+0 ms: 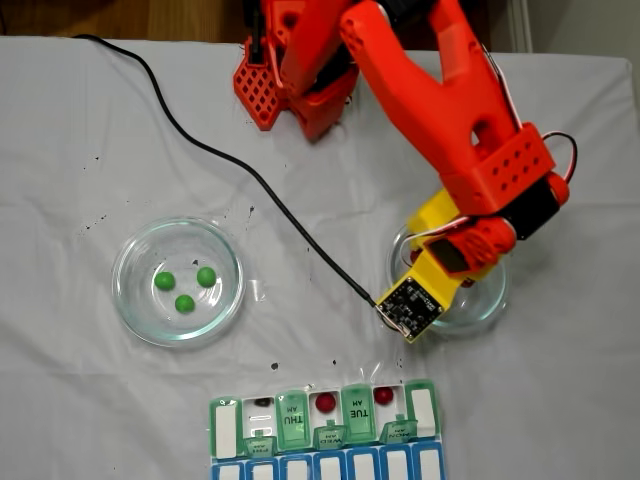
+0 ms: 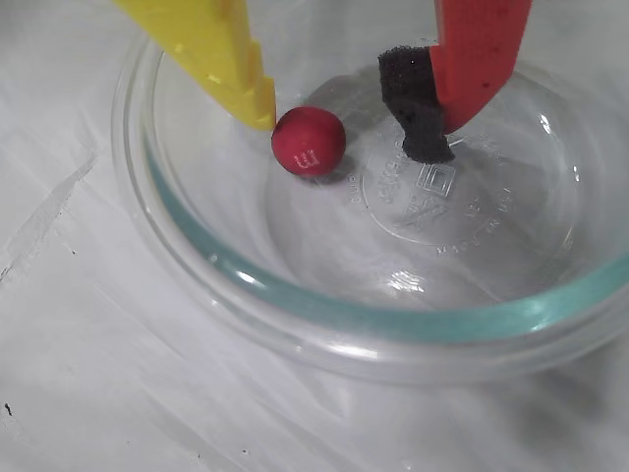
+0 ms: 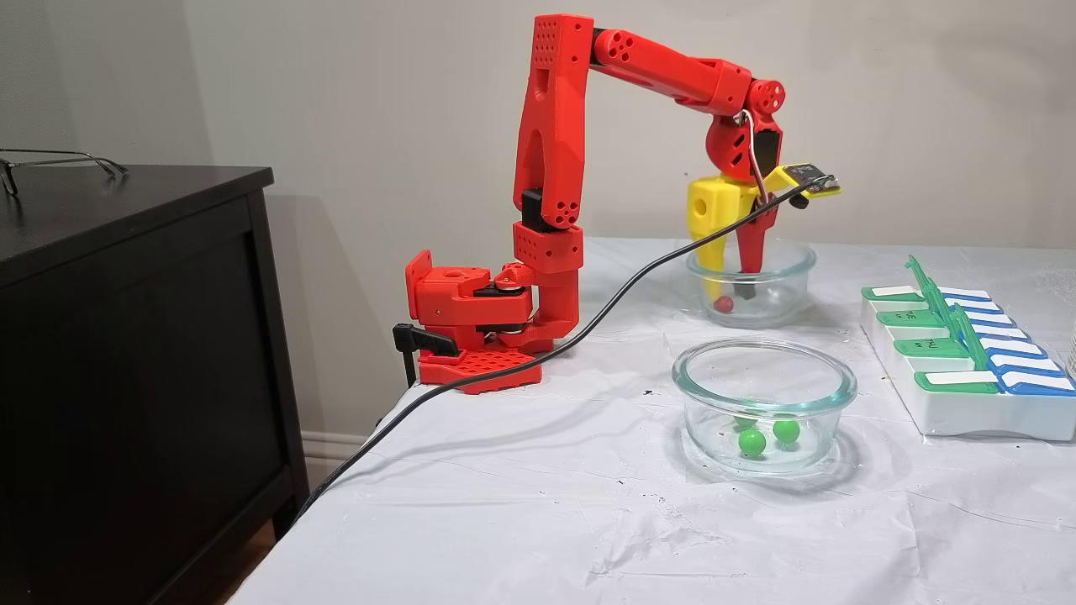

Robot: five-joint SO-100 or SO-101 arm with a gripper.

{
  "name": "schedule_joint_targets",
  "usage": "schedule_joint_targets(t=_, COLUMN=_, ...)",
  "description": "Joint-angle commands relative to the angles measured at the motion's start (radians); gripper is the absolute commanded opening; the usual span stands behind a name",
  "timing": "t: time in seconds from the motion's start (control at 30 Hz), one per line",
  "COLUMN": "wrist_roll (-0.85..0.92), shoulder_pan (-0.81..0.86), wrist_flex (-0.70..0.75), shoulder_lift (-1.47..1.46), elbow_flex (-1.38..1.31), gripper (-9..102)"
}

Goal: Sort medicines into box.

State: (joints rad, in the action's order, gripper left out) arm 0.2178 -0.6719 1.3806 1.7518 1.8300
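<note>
White tablecloth (image 1: 80, 400) holds two bowls, three green balls (image 1: 185, 286), three red.

Plain beige wall (image 3: 925, 101) behind. Dark cabinet (image 3: 126, 378) at the left of a fixed view, eyeglasses (image 3: 50, 164) on top. Wrinkled white tablecloth (image 3: 521, 504). Even, soft light.

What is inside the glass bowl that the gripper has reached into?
One red ball lies between the open gripper fingertips in the bowl. In a fixed view, the arm covers most of the bowl.
</note>
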Motion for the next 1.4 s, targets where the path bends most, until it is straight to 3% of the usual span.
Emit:
schedule_joint_targets(t=0.0, wrist_roll=0.015, shoulder_pan=-0.014, wrist_flex=0.017, shoulder_lift=0.006, elbow_flex=-0.002, gripper=22)
schedule_joint_targets(t=0.67, wrist_roll=0.018, shoulder_pan=-0.018, wrist_flex=0.005, shoulder_lift=-0.012, elbow_flex=0.025, gripper=19)
schedule_joint_targets(t=1.37, wrist_roll=-0.164, shoulder_pan=-0.078, wrist_flex=0.009, shoulder_lift=-0.018, elbow_flex=-0.034, gripper=18)
